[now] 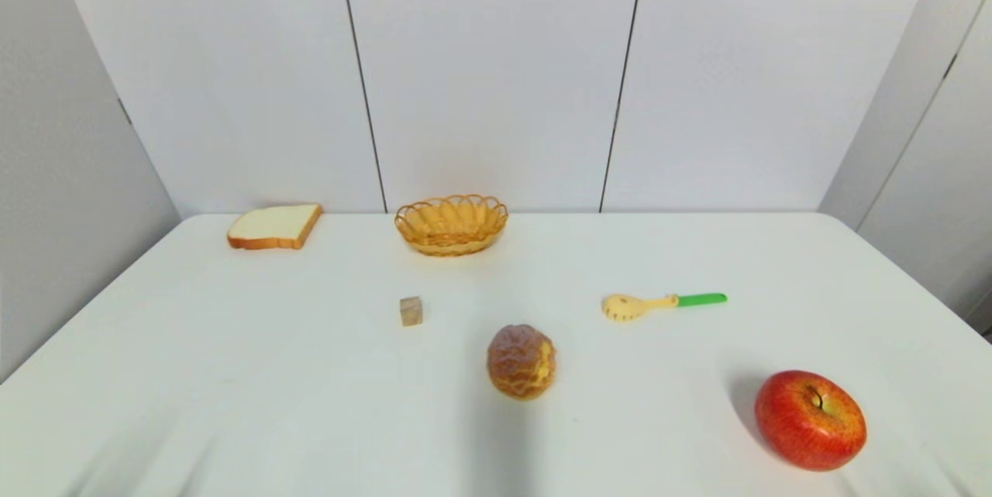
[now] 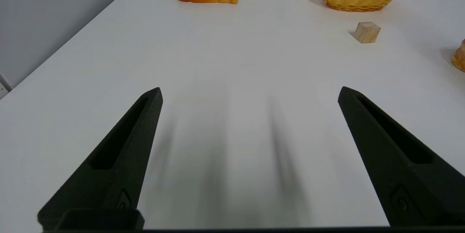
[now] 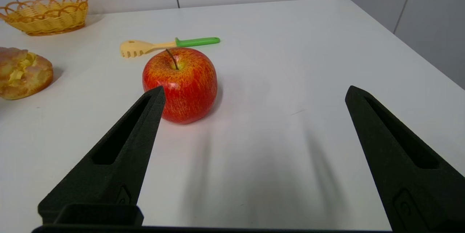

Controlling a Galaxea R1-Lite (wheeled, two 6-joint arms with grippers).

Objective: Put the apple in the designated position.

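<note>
On the white desk [image 1: 232, 373], at the far left corner, lies a slice of white bread with an orange-brown crust [image 1: 274, 226], flat on its side. The left gripper [image 2: 250, 95] hangs low over the bare near-left part of the desk, its two long black fingers [image 2: 123, 142] spread wide apart with nothing between them; neither arm shows in the head view. Further right along the back edge stands an oval yellow woven wicker basket with a looped rim [image 1: 451, 224], which appears to hold nothing, though its inside is only partly visible. In front of it, well apart, sits a small pale wooden cube [image 1: 411, 311], and nearer the robot, around the middle of the desk, a brown-and-yellow crinkled pastry ball [image 1: 521, 361]. To the right of these lies a pale yellow plastic pasta fork with a green handle [image 1: 663, 303], its handle pointing right. At the near right stands the round glossy red apple with yellow-orange streaks [image 1: 811, 419], upright, its short brown stem rising from a yellow-green hollow. The right gripper [image 3: 255, 93] hovers just short of the apple [image 3: 180, 84], fingers [image 3: 123, 145] wide open and holding nothing; the apple lies off toward one fingertip rather than centred between them, and not touching it as far as can be seen.
</note>
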